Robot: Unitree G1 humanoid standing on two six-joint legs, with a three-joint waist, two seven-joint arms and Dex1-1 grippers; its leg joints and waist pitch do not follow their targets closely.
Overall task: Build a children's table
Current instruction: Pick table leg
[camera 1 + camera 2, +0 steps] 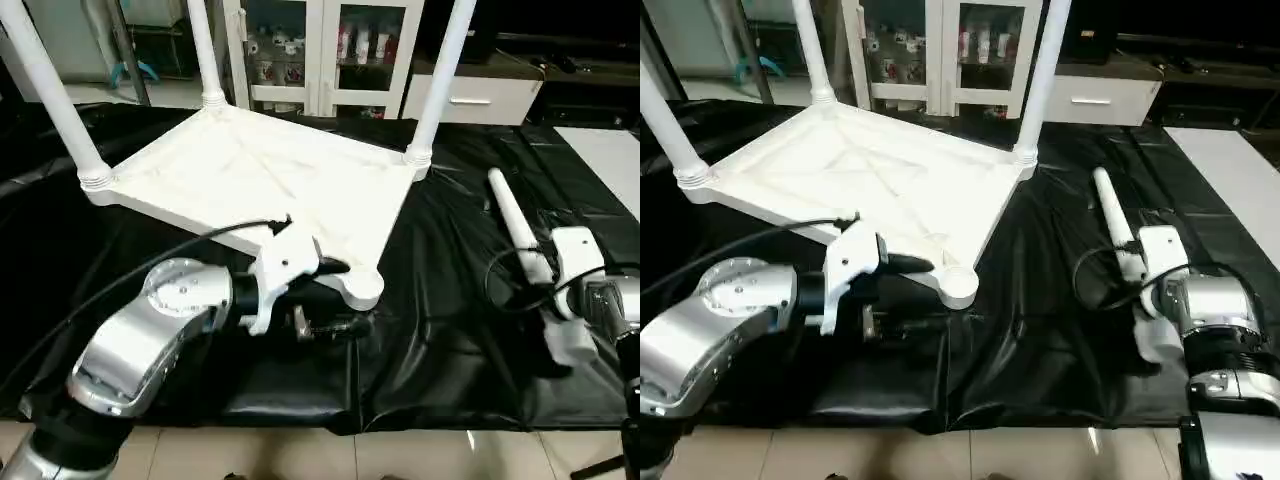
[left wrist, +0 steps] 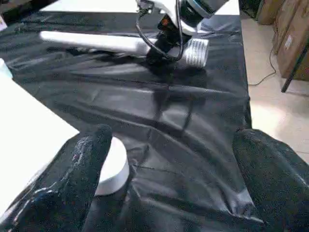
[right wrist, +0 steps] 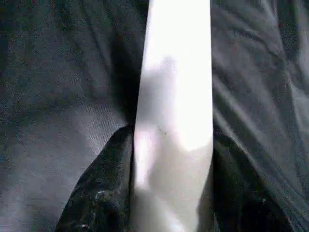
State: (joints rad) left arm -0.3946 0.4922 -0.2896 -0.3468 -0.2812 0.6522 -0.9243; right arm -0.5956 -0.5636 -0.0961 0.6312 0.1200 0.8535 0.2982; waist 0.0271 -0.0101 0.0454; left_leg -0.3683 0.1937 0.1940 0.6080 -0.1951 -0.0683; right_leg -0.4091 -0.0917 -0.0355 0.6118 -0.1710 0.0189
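Observation:
The children's table lies upside down on a black sheet, its ribbed white tabletop (image 1: 260,175) facing up. Three white legs stand upright in the left (image 1: 45,90), back (image 1: 203,50) and right (image 1: 440,75) corner sockets. The near corner socket (image 1: 360,287) is empty. My left gripper (image 2: 174,193) is open wide just beside that socket (image 2: 113,166), one finger (image 2: 82,179) close against it. A fourth leg (image 1: 510,220) lies on the sheet to the right. My right gripper (image 3: 171,140) is shut on it, a black finger (image 3: 104,188) pressed against each side.
A white glass-door cabinet (image 1: 320,50) and a white drawer unit (image 1: 470,95) stand behind the sheet. A flat white board (image 1: 610,160) lies at the far right. The sheet's front edge (image 1: 300,425) meets the tiled floor. Cardboard boxes (image 2: 289,38) stand beyond the right side.

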